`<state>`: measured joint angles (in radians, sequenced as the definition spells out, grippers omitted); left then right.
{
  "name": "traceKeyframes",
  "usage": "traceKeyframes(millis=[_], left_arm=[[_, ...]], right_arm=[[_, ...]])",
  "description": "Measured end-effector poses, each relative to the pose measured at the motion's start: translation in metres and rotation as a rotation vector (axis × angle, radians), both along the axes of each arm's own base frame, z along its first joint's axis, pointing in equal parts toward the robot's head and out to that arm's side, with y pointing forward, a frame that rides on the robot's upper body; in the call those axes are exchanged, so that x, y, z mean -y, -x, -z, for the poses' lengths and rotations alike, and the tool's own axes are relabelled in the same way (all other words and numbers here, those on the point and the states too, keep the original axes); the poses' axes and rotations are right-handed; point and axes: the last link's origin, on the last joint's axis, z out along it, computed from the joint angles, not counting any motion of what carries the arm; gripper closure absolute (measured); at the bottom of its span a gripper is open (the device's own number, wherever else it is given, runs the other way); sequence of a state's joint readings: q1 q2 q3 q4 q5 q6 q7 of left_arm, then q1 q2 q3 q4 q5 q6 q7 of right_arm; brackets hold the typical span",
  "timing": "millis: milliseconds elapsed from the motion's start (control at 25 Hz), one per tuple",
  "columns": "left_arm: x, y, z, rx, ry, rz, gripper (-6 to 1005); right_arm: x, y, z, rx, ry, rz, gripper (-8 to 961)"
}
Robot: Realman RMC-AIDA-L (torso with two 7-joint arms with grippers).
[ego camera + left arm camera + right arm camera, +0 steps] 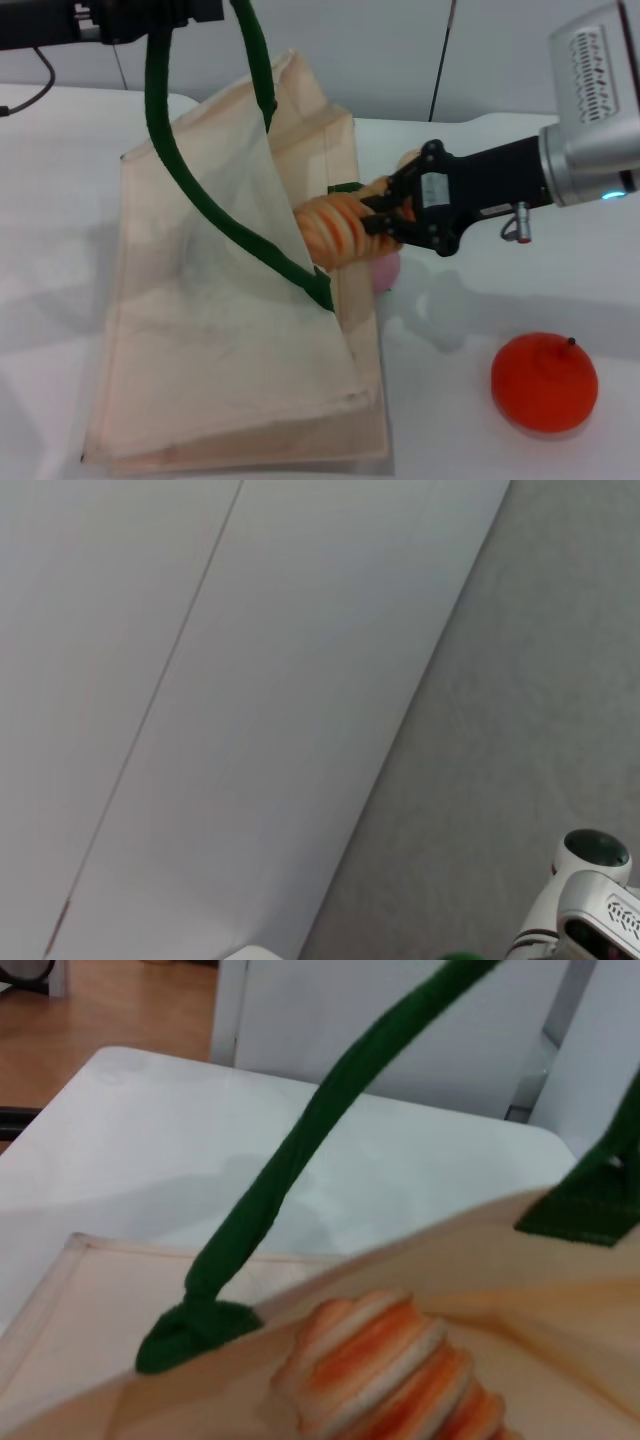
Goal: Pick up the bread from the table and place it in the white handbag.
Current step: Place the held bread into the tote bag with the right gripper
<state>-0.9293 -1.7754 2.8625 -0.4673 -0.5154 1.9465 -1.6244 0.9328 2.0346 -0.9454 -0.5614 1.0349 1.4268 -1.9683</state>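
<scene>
The beige handbag [220,330] lies on the table with its upper side lifted open by a dark green handle [165,130]. That handle runs up to my left gripper [140,20] at the top edge of the head view. My right gripper [385,215] is shut on the bread [335,228], an orange and cream striped loaf, and holds it at the bag's mouth with its far end past the fabric edge. The right wrist view shows the bread [390,1370] inside the beige opening [480,1260], under the green handle [300,1160].
A red-orange round fruit [545,382] sits on the white table [480,300] to the right of the bag. A pink ball [386,272] peeks out beside the bag, under my right gripper. The left wrist view shows mostly wall and floor.
</scene>
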Motion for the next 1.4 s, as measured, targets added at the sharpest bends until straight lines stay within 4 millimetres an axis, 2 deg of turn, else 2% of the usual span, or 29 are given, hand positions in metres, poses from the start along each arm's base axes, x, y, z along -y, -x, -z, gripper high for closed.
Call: traceKeyframes(millis=[480, 640, 760, 960, 1240, 1400], left_arm=[[-0.002, -0.006, 0.004, 0.005, 0.009, 0.013, 903], [-0.002, -0.006, 0.004, 0.005, 0.009, 0.013, 903], [-0.002, -0.005, 0.004, 0.005, 0.009, 0.012, 903], [-0.002, -0.007, 0.006, 0.005, 0.012, 0.015, 903], [-0.003, -0.008, 0.006, 0.005, 0.012, 0.018, 903], [-0.003, -0.008, 0.006, 0.005, 0.012, 0.019, 903]], right_arm=[[0.007, 0.017, 0.025, -0.041, 0.006, -0.109, 817], [0.014, 0.023, 0.03, -0.086, 0.021, -0.153, 821], [0.012, 0.025, 0.029, -0.122, -0.011, -0.161, 824], [0.005, 0.024, 0.03, -0.126, -0.077, -0.143, 824], [0.012, 0.019, 0.041, -0.072, -0.044, -0.183, 826], [0.008, 0.017, 0.043, -0.059, -0.073, -0.177, 827]])
